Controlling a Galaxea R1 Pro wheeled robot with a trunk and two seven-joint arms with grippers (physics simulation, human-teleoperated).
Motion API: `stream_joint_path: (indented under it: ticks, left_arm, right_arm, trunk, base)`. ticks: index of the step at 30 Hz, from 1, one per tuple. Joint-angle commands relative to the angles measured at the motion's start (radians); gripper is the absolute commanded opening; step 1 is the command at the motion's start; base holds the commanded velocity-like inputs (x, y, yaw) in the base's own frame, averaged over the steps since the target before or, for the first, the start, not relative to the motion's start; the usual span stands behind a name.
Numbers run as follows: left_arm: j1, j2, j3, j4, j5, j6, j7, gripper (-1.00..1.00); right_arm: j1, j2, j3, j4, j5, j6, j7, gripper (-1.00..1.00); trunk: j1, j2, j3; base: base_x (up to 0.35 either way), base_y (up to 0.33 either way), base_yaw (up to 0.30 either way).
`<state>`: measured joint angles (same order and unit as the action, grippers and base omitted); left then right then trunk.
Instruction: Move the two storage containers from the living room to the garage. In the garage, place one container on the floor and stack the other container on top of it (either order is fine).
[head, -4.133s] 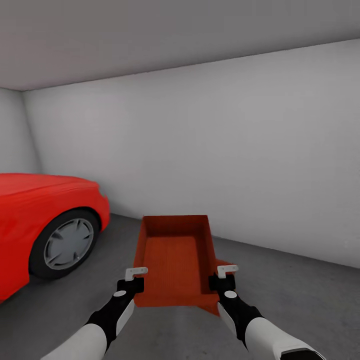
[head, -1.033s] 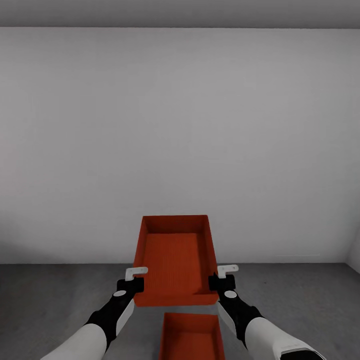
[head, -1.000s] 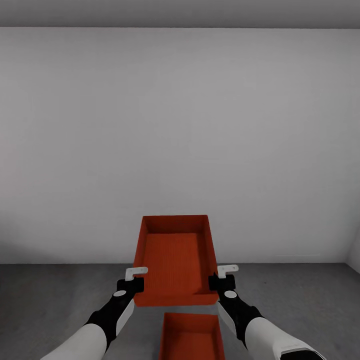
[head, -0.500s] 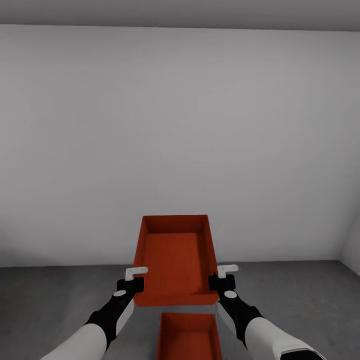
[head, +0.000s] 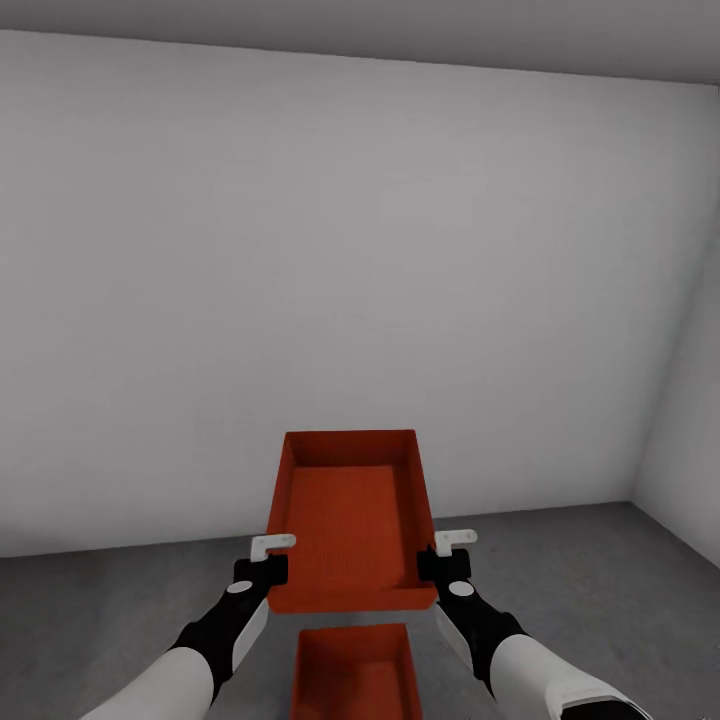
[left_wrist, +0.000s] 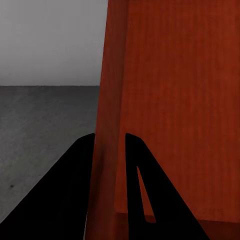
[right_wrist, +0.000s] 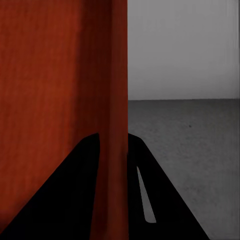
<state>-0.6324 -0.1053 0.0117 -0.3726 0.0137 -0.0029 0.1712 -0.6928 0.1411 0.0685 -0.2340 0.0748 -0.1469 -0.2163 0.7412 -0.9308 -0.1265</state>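
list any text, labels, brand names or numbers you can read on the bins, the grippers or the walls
None: no view shows any readable text.
The held storage container, clamped by the left gripper and right gripper, has plain orange-red walls with no marking.
The second storage container on the floor is just as plain.
The white wall carries no sign or number.

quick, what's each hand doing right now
Left hand: shut on the left wall of the held container.
Right hand: shut on the right wall of the same container.
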Motion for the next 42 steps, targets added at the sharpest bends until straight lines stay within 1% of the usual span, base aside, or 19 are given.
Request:
stream_joint_path:
  ticks: [1,7,42]
  left_arm:
    - [-0.001,0.038,0.014,-0.008,-0.014,-0.054,0.016,-1.00]
    - [-0.001,0.038,0.014,-0.008,-0.014,-0.054,0.016,-1.00]
    - [-0.001,0.037,0.014,-0.008,-0.014,-0.054,0.016,-1.00]
  right_arm:
    - [-0.001,-0.011,-0.009,0.004,-0.003,-0.002,-0.009,-1.00]
    - [0.000,-0.011,-0.009,0.004,-0.003,-0.002,-0.009,-1.00]
    - [0.000,-0.008,-0.009,0.004,-0.003,-0.002,-0.009,-1.00]
  trunk:
    - [0.000,-0.001,-0.002]
    - [0.000,-0.001,-0.006]
    - [0.000,-0.001,-0.061]
  base:
    - [0.000,0.000,-0.047]
    - [0.000,0.000,-0.010]
    - [0.000,0.000,0.000]
